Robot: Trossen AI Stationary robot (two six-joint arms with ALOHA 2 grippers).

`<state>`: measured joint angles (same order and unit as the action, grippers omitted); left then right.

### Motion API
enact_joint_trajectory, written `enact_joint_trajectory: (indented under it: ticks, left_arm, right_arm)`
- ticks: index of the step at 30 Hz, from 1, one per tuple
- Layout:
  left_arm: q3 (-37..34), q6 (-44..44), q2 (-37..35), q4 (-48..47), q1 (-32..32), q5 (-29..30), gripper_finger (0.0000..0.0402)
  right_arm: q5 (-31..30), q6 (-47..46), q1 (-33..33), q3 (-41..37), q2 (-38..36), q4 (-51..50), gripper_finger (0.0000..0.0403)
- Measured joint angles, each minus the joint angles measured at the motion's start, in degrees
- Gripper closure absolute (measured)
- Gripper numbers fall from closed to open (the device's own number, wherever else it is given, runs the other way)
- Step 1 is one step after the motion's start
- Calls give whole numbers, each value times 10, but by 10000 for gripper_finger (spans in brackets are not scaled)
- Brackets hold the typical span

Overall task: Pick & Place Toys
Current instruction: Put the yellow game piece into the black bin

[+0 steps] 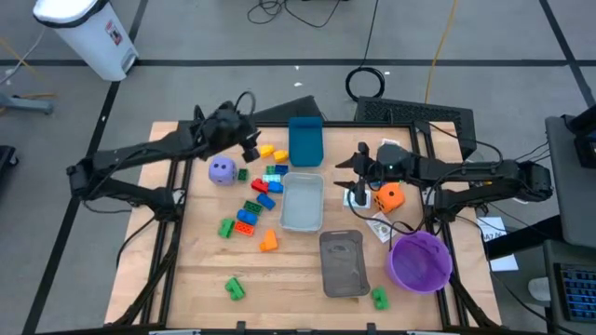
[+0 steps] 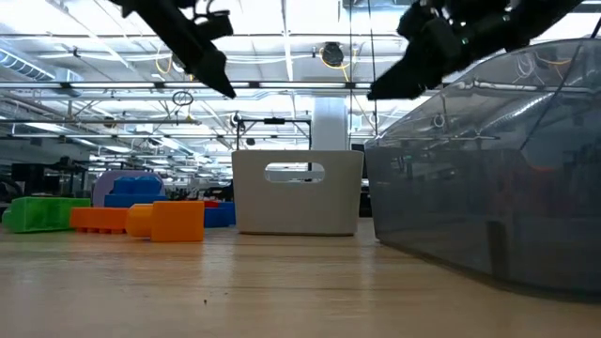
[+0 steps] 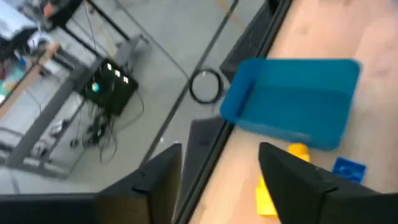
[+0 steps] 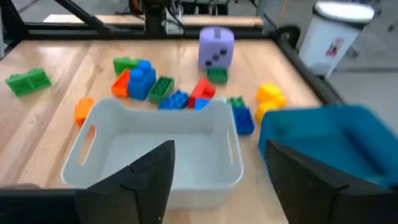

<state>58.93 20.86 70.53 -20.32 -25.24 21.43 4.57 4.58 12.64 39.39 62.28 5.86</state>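
Small bricks lie on the wooden table between the purple die (image 1: 222, 171) and the light grey tray (image 1: 302, 200): yellow ones (image 1: 267, 151), blue, red and green ones (image 1: 264, 186), and an orange one (image 1: 268, 242). The orange die (image 1: 389, 196) rests on the table near the right arm. My left gripper (image 1: 253, 146) hangs open and empty above the yellow bricks (image 3: 268, 196), beside the blue tray (image 3: 292, 102). My right gripper (image 1: 346, 173) is open and empty, raised to the right of the light grey tray (image 4: 155, 146) and pointing toward it.
A blue tray (image 1: 305, 141) stands at the far middle, a dark grey tray (image 1: 343, 263) at the near middle, and a purple bowl (image 1: 421, 261) at the near right. Green bricks lie near the front edge (image 1: 234, 289) and by the bowl (image 1: 379, 297). Paper tags lie near the orange die.
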Motion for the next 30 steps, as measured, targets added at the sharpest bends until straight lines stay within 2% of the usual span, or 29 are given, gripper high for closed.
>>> enact_joint_trajectory:
  ticks: [6, 10, 17, 23, 27, 30]
  left_arm:
    - [73, -11, 84, -78, -63, -91, 119]
    - [93, -17, 137, -99, -95, -113, 108]
    - [93, -11, 217, -105, -143, -195, 118]
    - [93, -5, 270, -104, -167, -208, 123]
    - [93, -6, 295, -105, -173, -245, 123]
    - [93, -11, 308, -105, -172, -250, 123]
  right_arm:
    - [0, -24, 0, -46, 0, 3, 157]
    - [0, -24, 0, -66, 0, 26, 160]
    - [0, -33, 0, -82, 0, 60, 159]
    - [0, -24, 0, -83, 0, 67, 163]
    - [0, -24, 0, -83, 0, 67, 161]
    - [0, -23, 0, -83, 0, 67, 161]
